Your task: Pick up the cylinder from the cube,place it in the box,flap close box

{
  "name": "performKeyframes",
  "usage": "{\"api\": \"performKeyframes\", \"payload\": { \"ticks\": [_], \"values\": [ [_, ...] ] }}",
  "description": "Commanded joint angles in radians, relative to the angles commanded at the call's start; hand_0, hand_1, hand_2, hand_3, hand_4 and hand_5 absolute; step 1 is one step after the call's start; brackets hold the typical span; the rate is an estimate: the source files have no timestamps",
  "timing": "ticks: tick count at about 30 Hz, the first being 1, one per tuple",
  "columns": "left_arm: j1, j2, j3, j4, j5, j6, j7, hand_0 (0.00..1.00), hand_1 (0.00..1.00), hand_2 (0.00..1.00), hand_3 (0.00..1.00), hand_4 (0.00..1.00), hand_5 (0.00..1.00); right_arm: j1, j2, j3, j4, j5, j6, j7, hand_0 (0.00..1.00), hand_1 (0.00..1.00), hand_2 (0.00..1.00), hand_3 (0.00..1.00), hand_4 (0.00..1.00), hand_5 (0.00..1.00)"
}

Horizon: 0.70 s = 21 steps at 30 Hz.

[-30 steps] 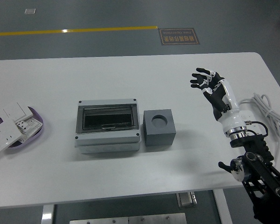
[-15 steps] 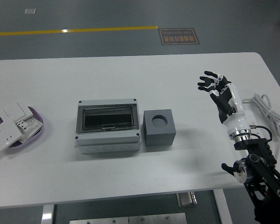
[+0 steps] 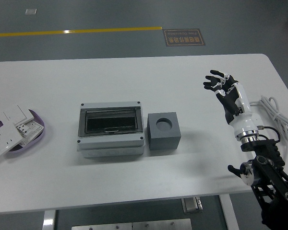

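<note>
right hand [image 3: 224, 89] raised over tabletop [image 3: 197, 81] at right, fingers [image 3: 212, 79] spread, empty | grey cube [image 3: 164, 131] with empty round socket, beside enclosure box [image 3: 111, 129], transparent flap shut | cylinder not visible

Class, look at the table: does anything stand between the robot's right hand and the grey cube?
Nothing visible does. The right hand hangs open to the right of the cube, with only bare white table between them.
</note>
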Motion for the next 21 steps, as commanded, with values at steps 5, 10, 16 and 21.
{"api": "performKeyframes", "payload": {
  "ticks": [5,10,16,21],
  "values": [
    [0.006,-0.006,-0.004,0.0,-0.002,0.001,0.001,0.637,0.664,0.587,0.637,0.712,0.28,0.005,-0.008,-0.003,0.001,-0.001,0.0,-0.002,0.65,0.617,0.647,0.666,0.708,0.363],
    [0.008,-0.015,-0.011,0.0,0.006,0.001,0.005,0.637,0.664,0.587,0.638,0.712,0.28,0.023,-0.03,-0.017,0.001,-0.013,0.002,-0.011,0.651,0.619,0.647,0.666,0.71,0.36],
    [0.007,-0.018,-0.013,0.0,0.01,0.001,0.004,0.636,0.665,0.587,0.639,0.714,0.277,0.032,-0.035,-0.028,0.006,-0.017,0.005,-0.011,0.653,0.619,0.647,0.666,0.71,0.36],
    [0.006,-0.022,-0.01,0.0,0.007,0.001,0.002,0.637,0.665,0.587,0.64,0.716,0.278,0.026,-0.03,-0.029,0.012,-0.018,0.005,-0.008,0.654,0.618,0.649,0.666,0.709,0.361]
  ]
}}
